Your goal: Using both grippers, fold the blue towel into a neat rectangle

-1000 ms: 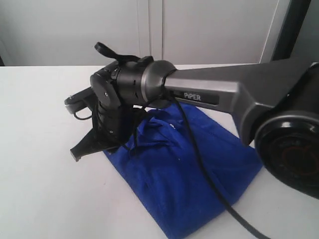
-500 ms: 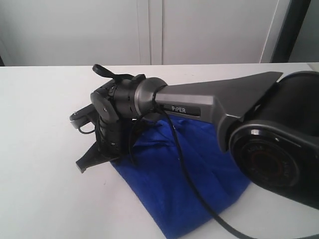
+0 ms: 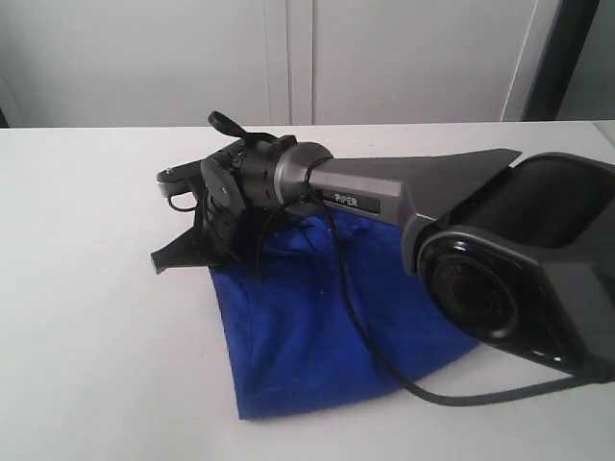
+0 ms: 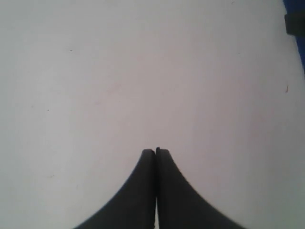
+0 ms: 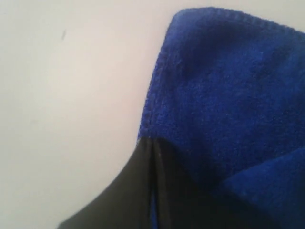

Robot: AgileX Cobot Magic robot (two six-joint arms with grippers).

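White table (image 3: 86, 336), white cabinet doors (image 3: 384, 58) behind. The grey PiPER arm (image 3: 404, 187) crosses the exterior view from the right and hides the far part of the blue towel (image 3: 307, 346). A black cable (image 3: 357, 322) trails over the cloth. The towel lies mid-table, rumpled, and its visible part runs from under the wrist toward the near side. Can't tell its true long axis.

Right gripper (image 5: 152, 141): fingers pressed together, pinching the towel's hemmed edge. Left gripper (image 4: 156, 151): fingers pressed together on nothing, over bare table, with only a sliver of towel at that frame's edge.
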